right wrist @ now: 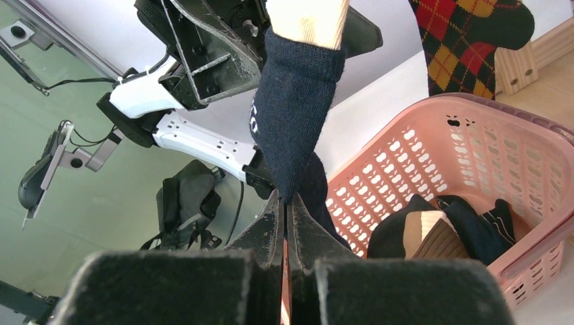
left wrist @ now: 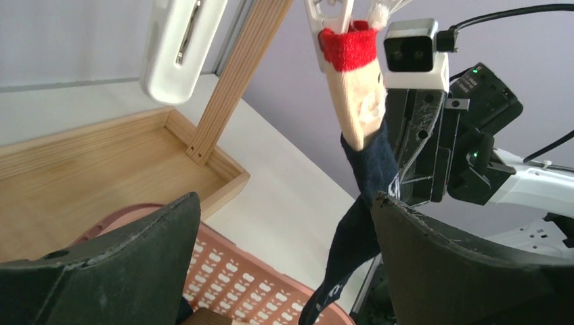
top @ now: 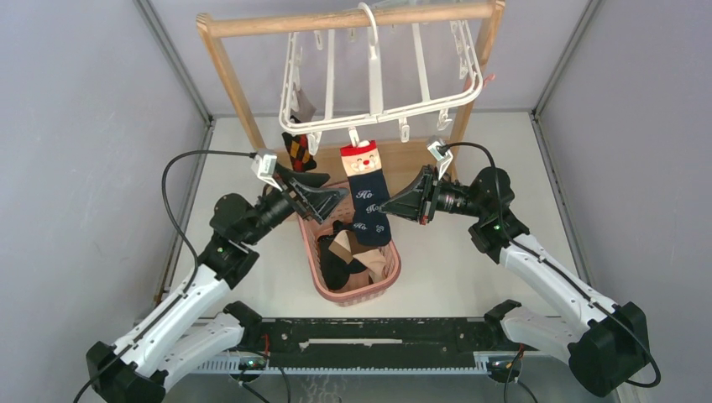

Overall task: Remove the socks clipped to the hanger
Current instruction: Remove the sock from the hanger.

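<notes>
From above, the white plastic slatted hanger [top: 374, 80] hangs at 12 o'clock from the top rail of the wooden rack [top: 336, 18]. A navy sock with a Santa-face cuff [top: 368, 201] is clipped to its front edge, with a red-yellow argyle sock [top: 299, 151] at its 9 o'clock, above the pink plastic basket [top: 353, 296].

Left wrist view: my left jaws gape wide, holding nothing — the navy sock [left wrist: 369, 169] dangles at 1 o'clock.

Right wrist view: my right jaws are pinched narrow on the navy sock's [right wrist: 294, 115] lower end — the argyle sock [right wrist: 460, 47] is at 1 o'clock and the basket [right wrist: 433, 135] at 3.
</notes>
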`<action>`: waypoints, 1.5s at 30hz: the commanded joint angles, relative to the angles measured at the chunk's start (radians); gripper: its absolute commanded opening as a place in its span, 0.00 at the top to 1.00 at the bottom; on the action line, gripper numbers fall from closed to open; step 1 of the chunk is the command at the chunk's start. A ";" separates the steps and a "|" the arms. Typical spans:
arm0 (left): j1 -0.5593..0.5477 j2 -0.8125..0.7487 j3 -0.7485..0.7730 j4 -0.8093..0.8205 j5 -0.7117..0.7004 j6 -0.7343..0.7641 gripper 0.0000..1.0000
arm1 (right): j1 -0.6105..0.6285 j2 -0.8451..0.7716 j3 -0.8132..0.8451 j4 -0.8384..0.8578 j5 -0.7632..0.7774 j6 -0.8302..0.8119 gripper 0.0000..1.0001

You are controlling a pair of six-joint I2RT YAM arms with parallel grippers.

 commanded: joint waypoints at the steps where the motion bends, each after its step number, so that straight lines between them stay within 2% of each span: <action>1: 0.007 0.036 0.049 0.140 0.036 -0.036 0.00 | 0.005 -0.005 0.001 0.017 0.010 -0.014 1.00; 12: 0.007 0.161 0.145 0.262 0.046 -0.058 0.00 | 0.011 -0.015 0.002 0.003 0.013 -0.021 1.00; 27: 0.008 0.281 0.263 0.329 0.055 -0.066 0.00 | 0.012 -0.031 0.001 -0.029 0.014 -0.040 1.00; 45: 0.007 0.322 0.166 0.600 -0.023 -0.184 0.02 | 0.015 -0.024 -0.002 -0.025 0.011 -0.042 1.00</action>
